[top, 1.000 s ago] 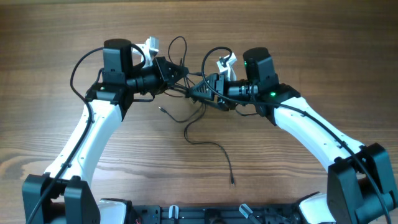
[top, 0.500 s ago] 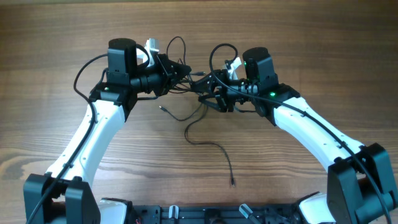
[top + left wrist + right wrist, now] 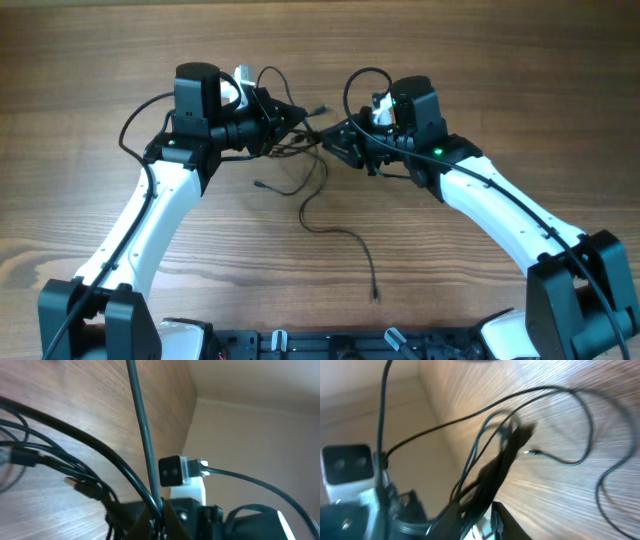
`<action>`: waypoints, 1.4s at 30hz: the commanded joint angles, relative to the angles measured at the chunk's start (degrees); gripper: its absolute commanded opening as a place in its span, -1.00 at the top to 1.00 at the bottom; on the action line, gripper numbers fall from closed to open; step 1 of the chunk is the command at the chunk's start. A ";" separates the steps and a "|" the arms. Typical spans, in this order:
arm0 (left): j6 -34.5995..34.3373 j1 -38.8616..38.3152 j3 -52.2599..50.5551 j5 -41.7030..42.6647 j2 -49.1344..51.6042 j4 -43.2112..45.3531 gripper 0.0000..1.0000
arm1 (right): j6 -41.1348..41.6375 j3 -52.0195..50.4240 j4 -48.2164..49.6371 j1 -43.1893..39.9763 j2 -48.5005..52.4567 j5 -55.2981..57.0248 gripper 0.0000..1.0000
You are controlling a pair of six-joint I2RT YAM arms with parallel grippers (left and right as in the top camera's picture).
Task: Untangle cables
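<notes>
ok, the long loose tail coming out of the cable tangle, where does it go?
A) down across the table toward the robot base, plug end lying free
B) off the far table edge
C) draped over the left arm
A: in the overhead view the tail runs from the bunched cables down over the table, and its plug lies free between the arms.

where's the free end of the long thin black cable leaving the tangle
Overhead view: the black cable's free end lies on the wooden table near the bottom of the frame, just picture-right of centre, well below the tangle.
</notes>
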 commanded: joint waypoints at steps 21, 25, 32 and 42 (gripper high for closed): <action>11.56 2.89 0.35 -14.62 -1.27 -11.02 0.92 | -18.84 0.17 -20.65 0.17 0.68 15.06 0.91; 14.16 7.32 0.35 -15.85 -1.27 -15.58 0.92 | -20.65 0.17 -32.20 -1.22 0.68 30.03 0.92; 14.10 13.57 0.35 -15.93 -1.27 -21.62 0.92 | -20.65 0.20 -31.95 -7.82 0.68 29.24 0.60; 13.90 4.37 0.35 -7.37 -1.27 -15.93 0.92 | -33.97 0.20 -6.69 -2.36 0.68 -6.54 -0.13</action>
